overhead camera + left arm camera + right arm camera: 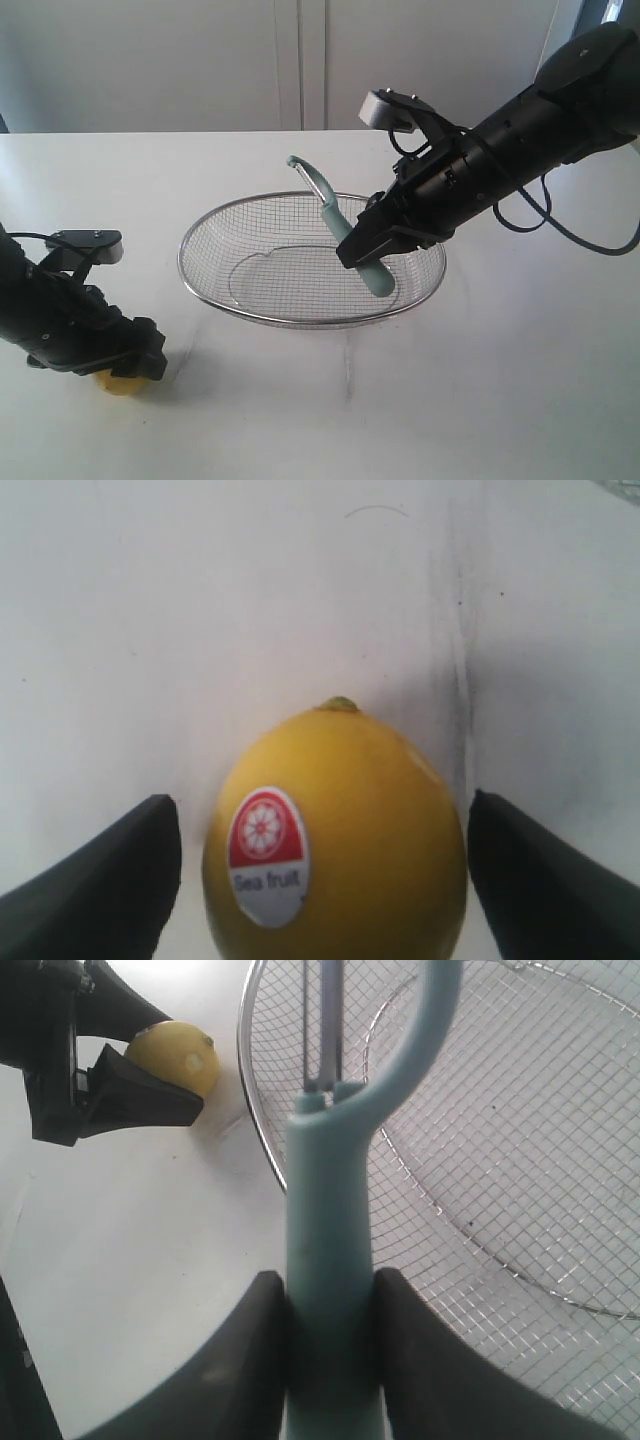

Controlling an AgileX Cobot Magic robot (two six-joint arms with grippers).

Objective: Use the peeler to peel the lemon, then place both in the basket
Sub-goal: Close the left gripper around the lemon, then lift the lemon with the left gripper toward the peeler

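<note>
The yellow lemon rests on the white table at the front left, with a red and white sticker facing the left wrist camera. My left gripper is open and straddles the lemon; a thin gap shows at one finger. My right gripper is shut on the teal handle of the peeler, holding it tilted over the wire basket with the blade end up. In the right wrist view both pads press the peeler handle above the basket mesh.
The basket stands mid-table on the white tabletop. A pale wall closes the back. The lemon and the left gripper's dark fingers lie just outside the basket rim in the right wrist view.
</note>
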